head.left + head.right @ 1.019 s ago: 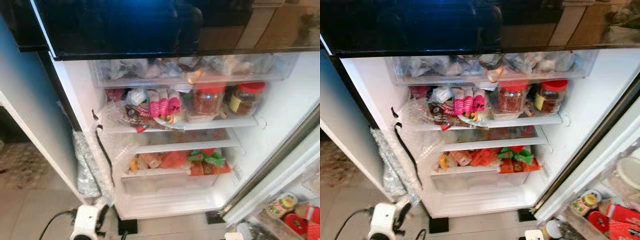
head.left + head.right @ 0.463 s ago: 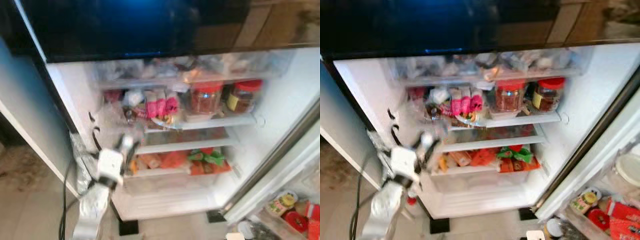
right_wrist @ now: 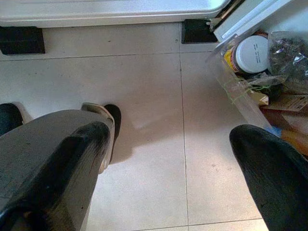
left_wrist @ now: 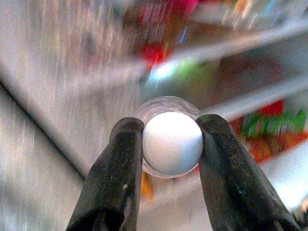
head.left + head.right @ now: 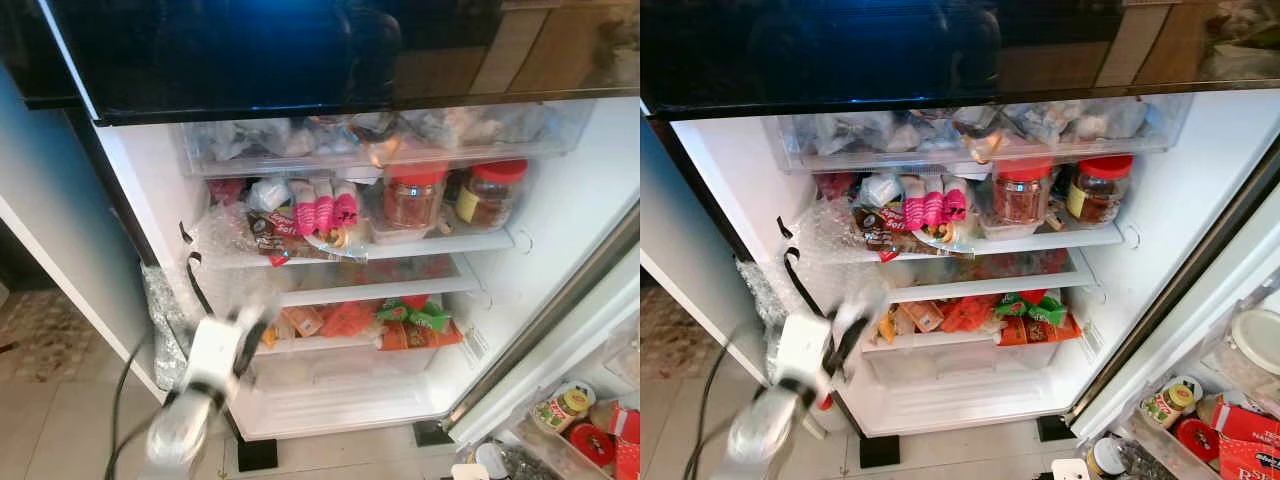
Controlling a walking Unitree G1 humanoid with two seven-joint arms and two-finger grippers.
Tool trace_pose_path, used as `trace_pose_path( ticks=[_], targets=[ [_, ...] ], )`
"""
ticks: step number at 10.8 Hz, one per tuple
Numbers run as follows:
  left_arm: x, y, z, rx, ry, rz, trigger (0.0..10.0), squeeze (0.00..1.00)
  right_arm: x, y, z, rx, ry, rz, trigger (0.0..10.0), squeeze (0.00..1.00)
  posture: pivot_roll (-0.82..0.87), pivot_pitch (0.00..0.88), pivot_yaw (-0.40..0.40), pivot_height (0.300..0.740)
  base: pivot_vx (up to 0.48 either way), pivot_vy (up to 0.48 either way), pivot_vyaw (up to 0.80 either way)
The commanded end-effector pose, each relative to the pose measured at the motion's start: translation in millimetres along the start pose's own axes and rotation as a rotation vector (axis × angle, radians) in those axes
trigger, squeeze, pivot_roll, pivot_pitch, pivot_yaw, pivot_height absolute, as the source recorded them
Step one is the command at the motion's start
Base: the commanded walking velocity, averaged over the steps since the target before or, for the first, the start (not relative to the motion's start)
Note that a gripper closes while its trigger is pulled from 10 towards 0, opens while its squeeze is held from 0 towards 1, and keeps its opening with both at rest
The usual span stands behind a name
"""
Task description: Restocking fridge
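step: carrying item to fridge (image 5: 560, 220) | left gripper (image 4: 168, 144) pinching white-capped bottle (image 4: 172, 142), lower left of head view | right gripper (image 3: 168, 139) spread, idle | next: probably find free shelf (image 5: 400, 290) space

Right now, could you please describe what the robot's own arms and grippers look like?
The left arm is silver with a white, boxy wrist block, and a dark cable trails beside it. The left gripper has two long black fingers, glossy and slightly scuffed, widening toward the base. The right gripper has the same thick, rounded black fingers.
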State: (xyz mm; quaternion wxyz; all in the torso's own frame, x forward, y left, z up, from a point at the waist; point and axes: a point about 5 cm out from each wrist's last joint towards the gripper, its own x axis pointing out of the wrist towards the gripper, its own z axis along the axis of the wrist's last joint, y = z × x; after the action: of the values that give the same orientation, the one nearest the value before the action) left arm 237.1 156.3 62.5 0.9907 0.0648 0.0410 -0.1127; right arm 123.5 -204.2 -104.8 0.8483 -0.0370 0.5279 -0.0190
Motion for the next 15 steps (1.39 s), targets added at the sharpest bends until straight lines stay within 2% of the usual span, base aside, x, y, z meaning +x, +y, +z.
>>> trace_pose_path(
  ticks=[1,5,8,15],
  targets=[
    [-2.4,5.5,-1.2,-0.010,0.018,0.033,10.0,0.00,-0.1,0.3,-0.3,0.013,-0.001,-0.002,10.0,0.00,-0.14,0.025,-0.031,0.740,0.000,0.000,0.00],
    [7.4,4.8,1.3,-0.029,0.040,0.039,10.0,0.00,-0.1,-0.1,0.5,0.027,-0.010,-0.001,10.0,0.00,-0.14,0.025,-0.033,0.740,0.000,0.000,0.00],
    [9.9,7.3,3.1,0.002,0.042,0.050,10.0,0.00,0.0,0.7,0.4,0.020,-0.006,0.004,10.0,0.00,-0.14,0.025,-0.031,0.740,0.000,0.000,0.00],
    [10.7,5.5,2.6,0.009,0.048,0.042,10.0,0.00,0.0,0.8,0.2,0.017,-0.004,0.008,10.0,0.00,-0.14,0.026,-0.032,0.740,0.000,-0.266,0.00]
  ],
)
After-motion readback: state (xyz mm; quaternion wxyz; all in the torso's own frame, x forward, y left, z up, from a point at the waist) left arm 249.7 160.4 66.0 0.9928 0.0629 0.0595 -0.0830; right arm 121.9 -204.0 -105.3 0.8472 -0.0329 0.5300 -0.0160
